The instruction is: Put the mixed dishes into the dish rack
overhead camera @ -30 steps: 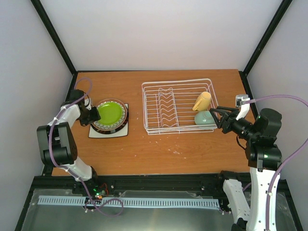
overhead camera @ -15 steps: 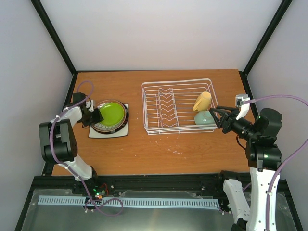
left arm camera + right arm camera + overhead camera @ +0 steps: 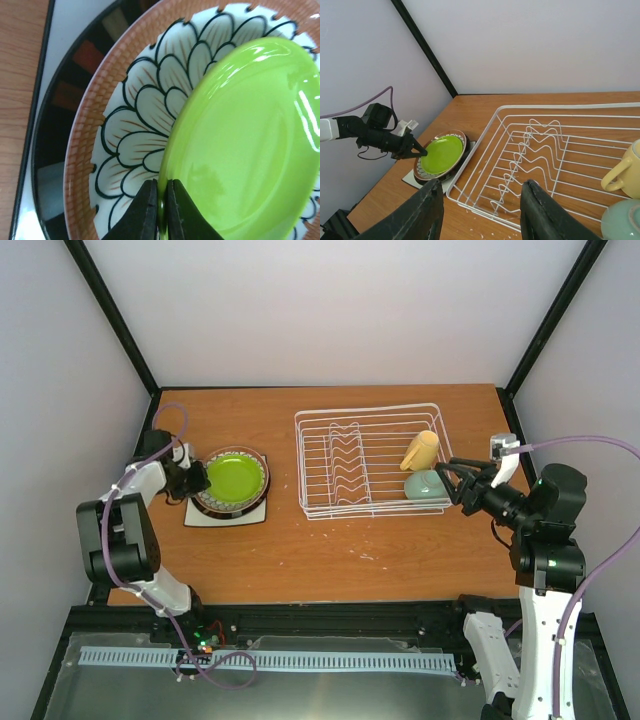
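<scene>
Shifted a little toward 3 o'clock since the earlier view: glossy lime-green round plate (image 3: pixel 245 145), now lying flatter over its stack, with the left gripper (image 3: pixel 161 212) carried along. Pinched at 9 o'clock on its rim between two black fingers pressed close together; far edge seemingly resting on the brown floral-patterned plate (image 3: pixel 135 130) beneath.

Lower in the stack: cream plate with dark segmented rim (image 3: pixel 60 100), then white square plate (image 3: pixel 75 30), all on the wooden table (image 3: pixel 20 75) at 9 o'clock, well apart from the rack.

White wire dish rack (image 3: pixel 366 409) at centre-right, wavy dividers unfilled. Yellow handled mug (image 3: pixel 420 450) and mint-green bowl (image 3: pixel 426 485) lodged at its 3 o'clock end. Right gripper (image 3: pixel 455 483) just beside that end, fingers spread, holding nothing.

Likely hazards:
- Slip or swing of the plate on lifting, owing to a narrow grip on a slick rim.
- Dragging of the floral plate, owing to contact at the far edge.
- Clipping of the rack's wire wall, or a missed divider slot, owing to a tilted carry.
</scene>
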Robot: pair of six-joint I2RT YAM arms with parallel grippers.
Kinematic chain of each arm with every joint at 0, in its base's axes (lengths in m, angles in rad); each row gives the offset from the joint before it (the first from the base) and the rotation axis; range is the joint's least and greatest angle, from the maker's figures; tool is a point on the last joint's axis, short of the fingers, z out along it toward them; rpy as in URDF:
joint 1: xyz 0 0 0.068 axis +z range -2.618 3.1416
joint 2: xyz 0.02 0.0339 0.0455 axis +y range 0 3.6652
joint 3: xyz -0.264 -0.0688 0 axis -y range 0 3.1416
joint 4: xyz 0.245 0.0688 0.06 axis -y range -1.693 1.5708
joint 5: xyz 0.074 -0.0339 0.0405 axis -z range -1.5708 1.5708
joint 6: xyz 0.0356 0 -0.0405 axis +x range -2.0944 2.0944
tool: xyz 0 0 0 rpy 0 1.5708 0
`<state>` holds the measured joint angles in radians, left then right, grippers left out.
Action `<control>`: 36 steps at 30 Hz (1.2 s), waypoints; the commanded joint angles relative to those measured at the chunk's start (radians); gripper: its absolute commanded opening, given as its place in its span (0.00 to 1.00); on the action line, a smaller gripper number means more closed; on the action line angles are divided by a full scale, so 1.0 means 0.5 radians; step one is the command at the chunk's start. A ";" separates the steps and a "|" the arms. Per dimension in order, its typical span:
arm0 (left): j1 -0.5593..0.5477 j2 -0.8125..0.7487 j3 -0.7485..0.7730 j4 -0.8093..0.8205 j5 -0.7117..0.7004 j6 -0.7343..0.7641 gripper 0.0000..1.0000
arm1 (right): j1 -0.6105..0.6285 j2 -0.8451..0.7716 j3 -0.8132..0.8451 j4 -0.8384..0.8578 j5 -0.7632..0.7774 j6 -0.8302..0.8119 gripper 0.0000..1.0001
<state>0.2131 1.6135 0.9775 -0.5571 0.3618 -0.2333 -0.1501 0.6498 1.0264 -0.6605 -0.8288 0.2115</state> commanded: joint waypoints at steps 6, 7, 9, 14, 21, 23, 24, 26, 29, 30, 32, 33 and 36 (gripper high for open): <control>-0.008 -0.352 0.312 -0.149 0.215 -0.043 0.01 | 0.014 -0.021 -0.057 0.317 -0.225 0.209 0.44; -0.009 -0.403 0.336 -0.124 0.316 -0.056 0.01 | 0.013 -0.023 -0.098 0.402 -0.291 0.277 0.45; -0.009 -0.517 0.349 -0.034 0.530 -0.098 0.01 | 0.014 -0.030 -0.214 0.643 -0.438 0.463 0.45; -0.011 -0.701 0.362 0.185 1.130 -0.240 0.01 | 0.017 -0.015 -0.454 1.409 -0.658 1.102 0.51; -0.321 -0.907 0.248 0.589 1.374 -0.595 0.01 | 0.380 0.130 -0.448 1.709 -0.622 1.339 0.63; -0.503 -0.913 0.232 0.626 1.298 -0.634 0.01 | 0.616 0.195 -0.348 1.515 -0.472 1.143 0.64; -0.574 -0.911 0.247 0.614 1.219 -0.626 0.01 | 0.785 0.241 -0.279 1.277 -0.353 0.990 0.64; -0.703 -0.891 0.280 0.611 1.145 -0.614 0.01 | 1.040 0.399 -0.076 0.881 -0.118 0.569 0.62; -0.833 -0.847 0.357 0.574 1.079 -0.594 0.01 | 1.269 0.630 0.067 0.612 0.105 0.308 0.58; -0.859 -0.841 0.381 0.558 1.048 -0.587 0.01 | 1.298 0.680 0.071 0.626 0.117 0.292 0.57; -0.879 -0.840 0.415 0.523 1.006 -0.557 0.01 | 1.322 0.748 0.075 0.678 0.170 0.295 0.56; -0.880 -0.842 0.433 0.493 0.979 -0.546 0.01 | 1.326 0.776 0.087 0.683 0.200 0.288 0.56; -0.887 -0.856 0.452 0.470 0.979 -0.555 0.01 | 1.341 0.863 0.162 0.628 0.301 0.236 0.56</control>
<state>-0.2214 1.1984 1.1370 -0.3195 0.8780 -0.5083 0.5030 1.0485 1.0580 -0.2722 -0.7902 0.4232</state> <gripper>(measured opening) 0.038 0.565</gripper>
